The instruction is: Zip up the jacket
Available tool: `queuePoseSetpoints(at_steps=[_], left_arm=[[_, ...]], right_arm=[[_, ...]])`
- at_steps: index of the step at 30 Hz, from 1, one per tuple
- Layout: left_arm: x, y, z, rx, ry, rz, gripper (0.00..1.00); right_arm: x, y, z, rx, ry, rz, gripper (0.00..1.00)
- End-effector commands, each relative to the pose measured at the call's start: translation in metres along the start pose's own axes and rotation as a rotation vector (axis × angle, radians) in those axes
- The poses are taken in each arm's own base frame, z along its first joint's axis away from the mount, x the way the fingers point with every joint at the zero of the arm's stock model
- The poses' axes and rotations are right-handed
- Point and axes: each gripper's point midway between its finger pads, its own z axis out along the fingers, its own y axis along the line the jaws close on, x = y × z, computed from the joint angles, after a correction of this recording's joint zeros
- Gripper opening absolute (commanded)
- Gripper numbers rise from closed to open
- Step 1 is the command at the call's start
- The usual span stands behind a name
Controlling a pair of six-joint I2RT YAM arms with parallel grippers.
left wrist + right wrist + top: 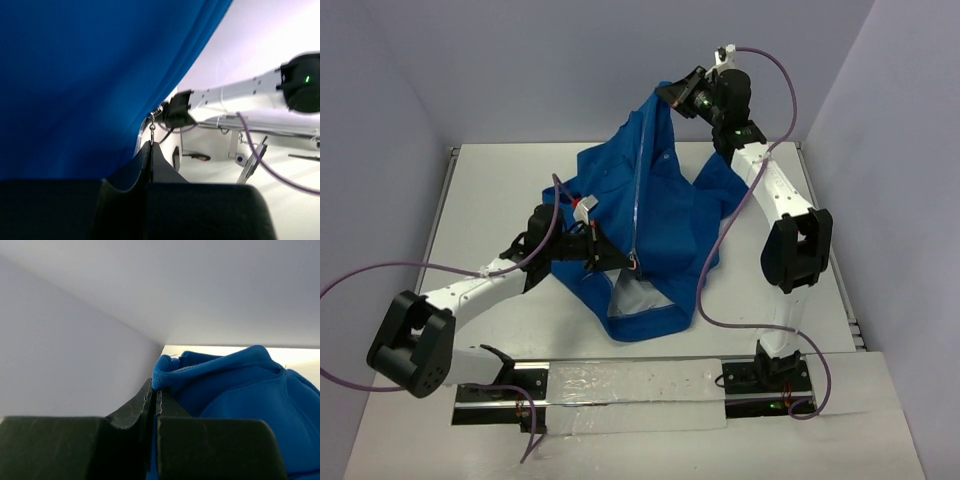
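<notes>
Two arms, left arm (pixel 470 290) and right arm (pixel 775 195): white links, bulky black joint housings. Purple cable (pixel 794 100) trails off each. Fingers (pixel 200 210) matt black. Green LED (pixel 306 79) on right arm's joint.

The jacket (pixel 670 210) is royal blue, soft and much creased. It is strung up like a tent. Its collar (pixel 165 367) is raised high at the back, near the middle. The rest falls away in long folds, and its lower edge rests on the table (pixel 490 200) near the middle. A thin silvery zipper (pixel 638 190) runs straight down the front from near the collar. It ends at a small metal pull (pixel 152 127) low on the front, near the middle. Below the pull the front gapes, showing pale grey-white lining (pixel 638 298). I can't tell how far the zipper is closed.
</notes>
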Motion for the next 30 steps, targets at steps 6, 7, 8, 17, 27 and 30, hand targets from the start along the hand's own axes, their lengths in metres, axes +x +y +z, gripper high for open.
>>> queuePoseSetpoints(at_steps=[6,7,8,17,27,30], left_arm=[[0.086,0.022,-0.038,-0.122,0.181,-0.014,0.0],[0.091,0.021,-0.041,-0.126,0.192,-0.016,0.0],[0.096,0.022,-0.045,-0.129,0.201,-0.029,0.0],[0.131,0.019,-0.081,-0.175,0.166,-0.14,0.0],[0.055,0.03,-0.073,-0.348,-0.165,-0.076,0.0],[0.005,0.023,-0.07,-0.472,-0.266,-0.018,0.0]], right_arm=[[-0.15,0.027,-0.014,-0.077,-0.387,-0.049,0.0],[-0.156,0.031,-0.016,-0.093,-0.4,-0.047,0.0],[-0.157,0.032,-0.017,-0.104,-0.4,-0.042,0.0],[-0.165,0.023,-0.029,-0.067,-0.442,-0.053,0.0],[-0.144,0.032,-0.056,-0.018,-0.37,-0.12,0.0],[-0.118,0.014,-0.076,0.103,-0.316,-0.179,0.21]])
